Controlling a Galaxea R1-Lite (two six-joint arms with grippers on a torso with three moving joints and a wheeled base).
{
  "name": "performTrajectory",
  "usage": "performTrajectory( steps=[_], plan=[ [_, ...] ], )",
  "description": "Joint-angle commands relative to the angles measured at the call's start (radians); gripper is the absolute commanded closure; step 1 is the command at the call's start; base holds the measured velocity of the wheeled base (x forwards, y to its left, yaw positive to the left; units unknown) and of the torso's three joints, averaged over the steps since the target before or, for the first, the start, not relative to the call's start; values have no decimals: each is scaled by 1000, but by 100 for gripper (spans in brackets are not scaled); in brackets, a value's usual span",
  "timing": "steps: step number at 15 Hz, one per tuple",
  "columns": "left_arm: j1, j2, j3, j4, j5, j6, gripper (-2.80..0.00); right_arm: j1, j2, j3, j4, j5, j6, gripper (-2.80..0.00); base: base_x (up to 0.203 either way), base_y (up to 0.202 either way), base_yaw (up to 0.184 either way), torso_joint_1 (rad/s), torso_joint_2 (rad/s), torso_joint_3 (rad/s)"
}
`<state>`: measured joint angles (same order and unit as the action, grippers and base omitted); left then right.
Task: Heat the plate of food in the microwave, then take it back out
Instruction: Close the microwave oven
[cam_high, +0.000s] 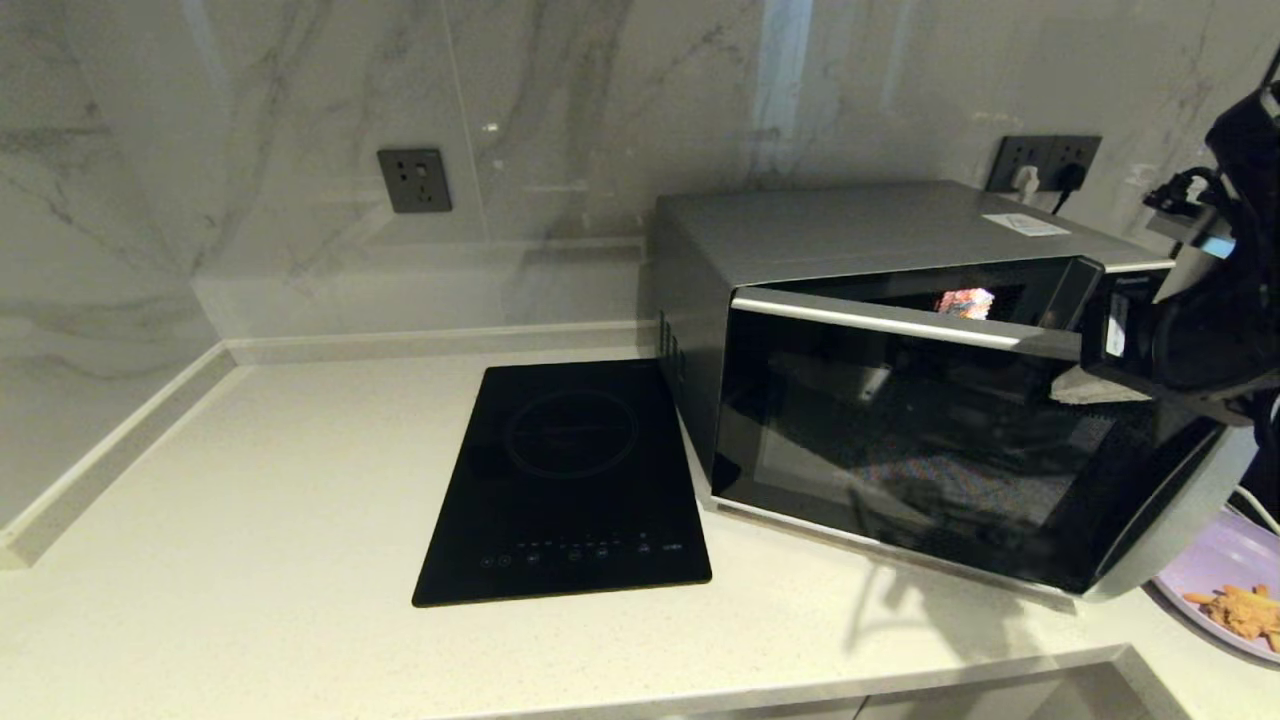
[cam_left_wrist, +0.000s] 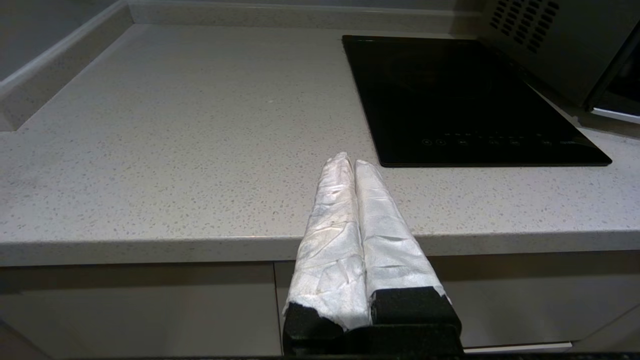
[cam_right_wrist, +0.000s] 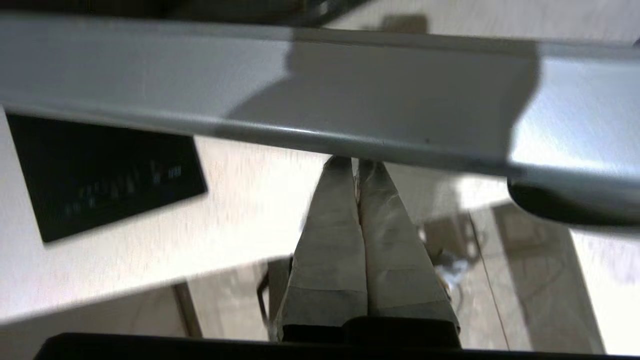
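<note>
Head view first: we see the microwave (cam_high: 900, 400) on the counter (cam_high: 250, 520), right of the black induction cooktop (cam_high: 570, 480), its side-hinged door swung partly open at the right. Our right arm reaches in from the right edge at the door's upper right corner, with the right gripper (cam_high: 1085, 385) at the end of the silver handle strip. The plate of food (cam_high: 1225, 600) sits on the counter at the far right, just beside the microwave's lower corner, well apart from the gripper. We judge the plate light, stiff and rather slick; the fries lie loose, so it wants a level carry and a pinch on the bare lilac rim.

Left wrist view: our left gripper (cam_left_wrist: 348, 162) hangs parked off the counter's front edge, its taped fingers pressed together on nothing.

Right wrist view: the right gripper's wrapped fingers (cam_right_wrist: 330, 225) meet flat, holding nothing, their tips tucked against the handle strip (cam_right_wrist: 350, 120). We judge the door stiff and hinged at the left, best hooked and pulled from that strip.
</note>
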<state>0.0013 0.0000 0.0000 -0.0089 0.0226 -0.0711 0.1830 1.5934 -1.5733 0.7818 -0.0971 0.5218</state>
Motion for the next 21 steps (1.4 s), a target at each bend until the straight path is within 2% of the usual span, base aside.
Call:
performTrajectory(
  steps=[1,6,11,21],
  plan=[
    [0,2,0,0,0,-1,0,-42,42,-5,-41,-1,0,0,0,0,0,0,0,0],
    [0,2,0,0,1,-1,0,-113,132,-12,-221,-9,-22,0,0,0,0,0,0,0],
    [0,2,0,0,0,-1,0,-146,234,-62,-368,9,-16,0,0,0,0,0,0,0],
    [0,2,0,0,0,-1,0,-160,347,-197,-395,54,-11,0,0,0,0,0,0,0]
  ],
)
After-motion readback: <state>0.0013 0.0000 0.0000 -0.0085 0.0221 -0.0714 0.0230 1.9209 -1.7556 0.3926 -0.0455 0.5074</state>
